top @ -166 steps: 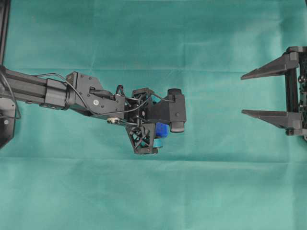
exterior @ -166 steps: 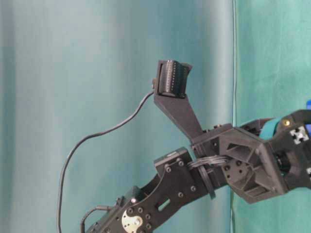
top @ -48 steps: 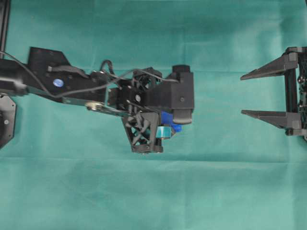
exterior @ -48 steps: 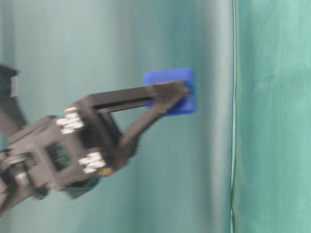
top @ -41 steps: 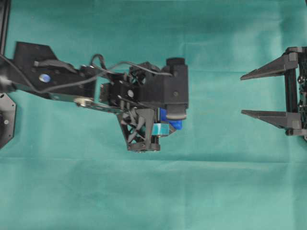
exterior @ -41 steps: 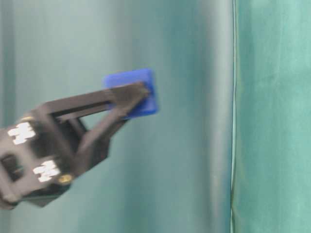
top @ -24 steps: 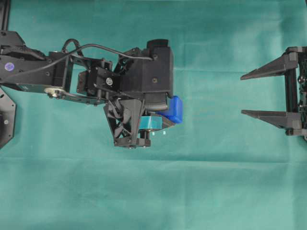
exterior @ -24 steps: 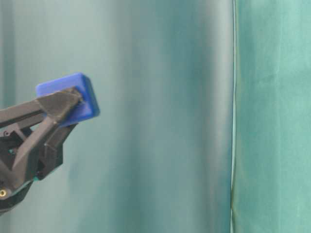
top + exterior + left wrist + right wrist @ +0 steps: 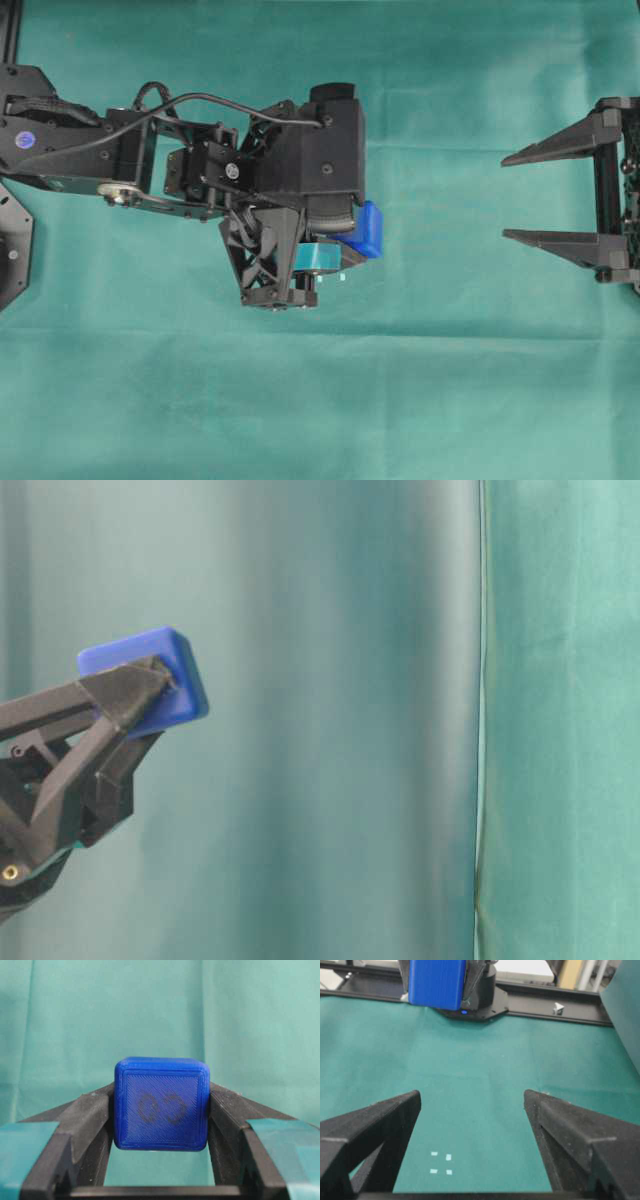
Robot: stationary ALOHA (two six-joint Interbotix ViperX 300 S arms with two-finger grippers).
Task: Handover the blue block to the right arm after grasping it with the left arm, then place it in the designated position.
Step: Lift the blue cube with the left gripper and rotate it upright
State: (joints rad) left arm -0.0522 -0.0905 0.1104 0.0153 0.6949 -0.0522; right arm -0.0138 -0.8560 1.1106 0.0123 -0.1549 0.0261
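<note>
The blue block (image 9: pixel 366 228) is held up in the air, pinched between the turquoise-taped fingers of my left gripper (image 9: pixel 352 240), which is shut on it. The left wrist view shows the block (image 9: pixel 161 1104) clamped on both sides, a faint dark figure on its near face. At table level the block (image 9: pixel 150 680) sits at the fingertips, tilted. My right gripper (image 9: pixel 506 197) waits at the right edge, open and empty, well apart from the block. Between its fingers, the right wrist view shows the designated position (image 9: pixel 441 1164), four white marks on the cloth, and the block (image 9: pixel 436 980) far ahead.
Green cloth (image 9: pixel 450 380) covers the table. A black frame rail (image 9: pixel 555 1010) runs along the far side behind the left arm's base (image 9: pixel 480 1002). A green curtain with a vertical seam (image 9: pixel 481 720) hangs behind the scene.
The left gripper rose with the block, then stopped. The right gripper has not moved.
</note>
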